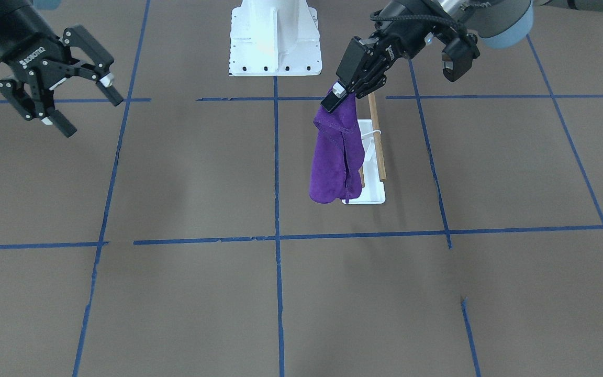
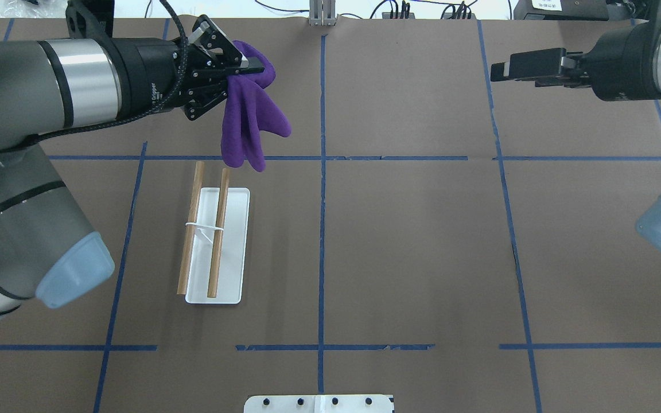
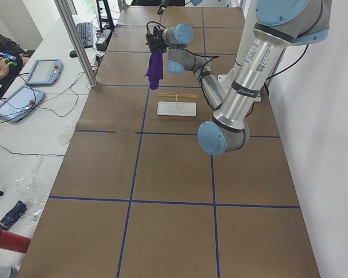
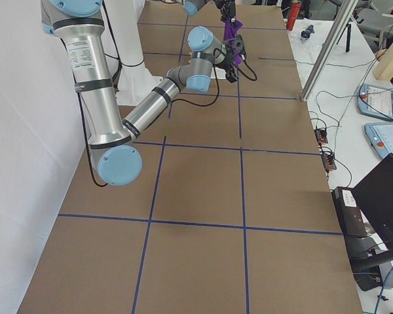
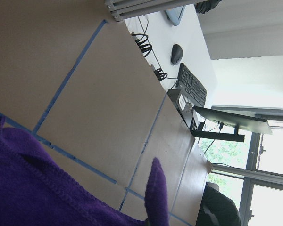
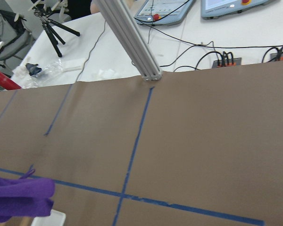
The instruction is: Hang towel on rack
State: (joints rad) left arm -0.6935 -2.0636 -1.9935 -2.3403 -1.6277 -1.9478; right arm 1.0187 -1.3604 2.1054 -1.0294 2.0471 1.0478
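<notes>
Purple towel (image 5: 47, 188) is seen closest to the lens in the left wrist view, bunched along the lower left edge. It is pinched at its top by the left hand (image 2: 238, 66), whose fingers are closed tight on the cloth, and the rest is left dangling in the air above the counter (image 2: 422, 241). The towel is held just beyond the far end of the rack (image 2: 236, 229), apart from both wooden rods (image 2: 217, 232). The rack is stood on the counter's left half. The right hand (image 1: 90, 112) is held wide open with nothing gripped, well apart at the right side.
</notes>
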